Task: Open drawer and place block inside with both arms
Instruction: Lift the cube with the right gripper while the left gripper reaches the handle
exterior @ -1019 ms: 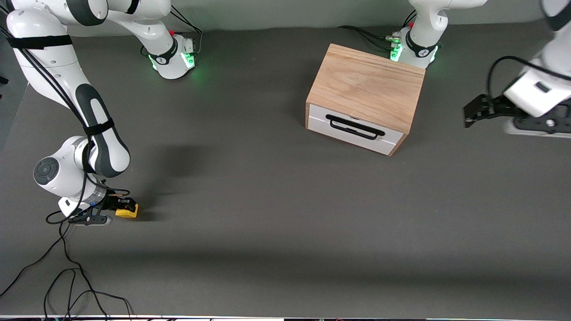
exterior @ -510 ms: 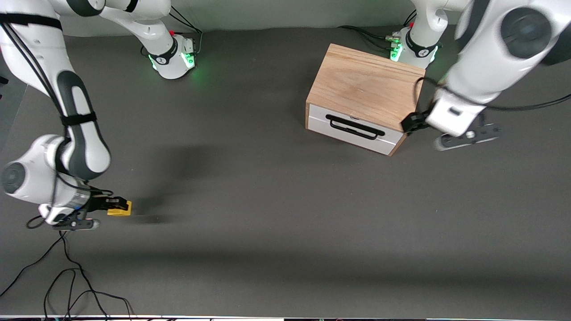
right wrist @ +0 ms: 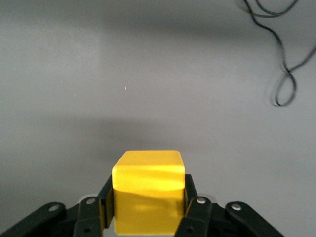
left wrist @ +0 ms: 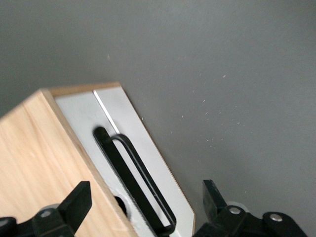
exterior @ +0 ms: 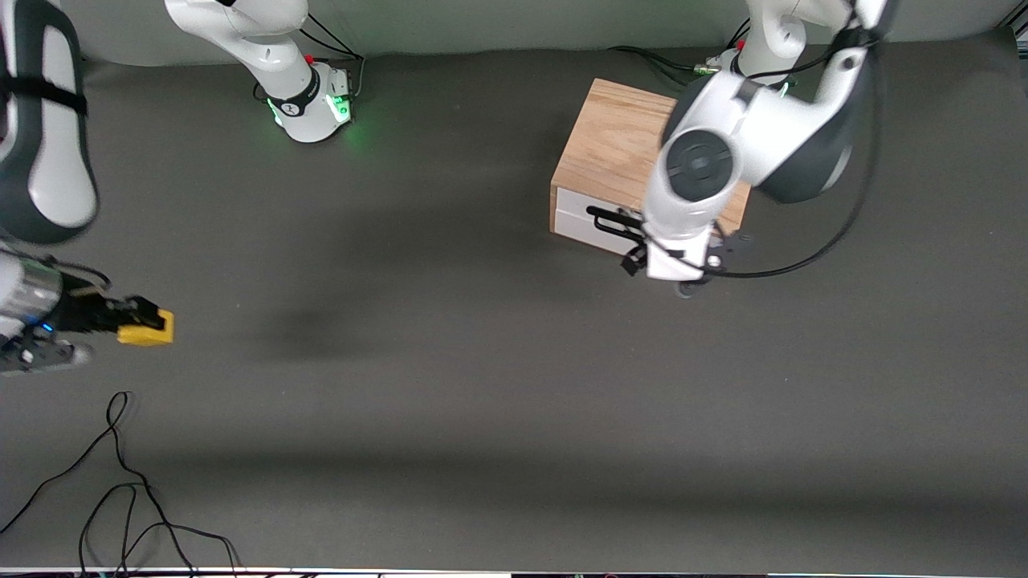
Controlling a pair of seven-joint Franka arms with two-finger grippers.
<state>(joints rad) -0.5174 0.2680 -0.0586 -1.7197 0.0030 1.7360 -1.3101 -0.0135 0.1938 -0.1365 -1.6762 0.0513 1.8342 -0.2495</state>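
Black wire handle point(left wrist: 133, 182) runs slantwise beyond the spread fingers of the left gripper point(left wrist: 148, 207), right at the drawer point(exterior: 590, 225) front. Right gripper point(exterior: 120, 325) clamps the block point(exterior: 145, 329) well apart from the drawer, toward the right arm's end.

Robot lab: two bench-mounted arms point(exterior: 723, 160), bare grey table mat point(exterior: 482, 385), loose black cables point(exterior: 120, 498).

You get a high front view facing both bases; the left wrist view looks closely at the drawer point(left wrist: 129, 163), shared with the front.
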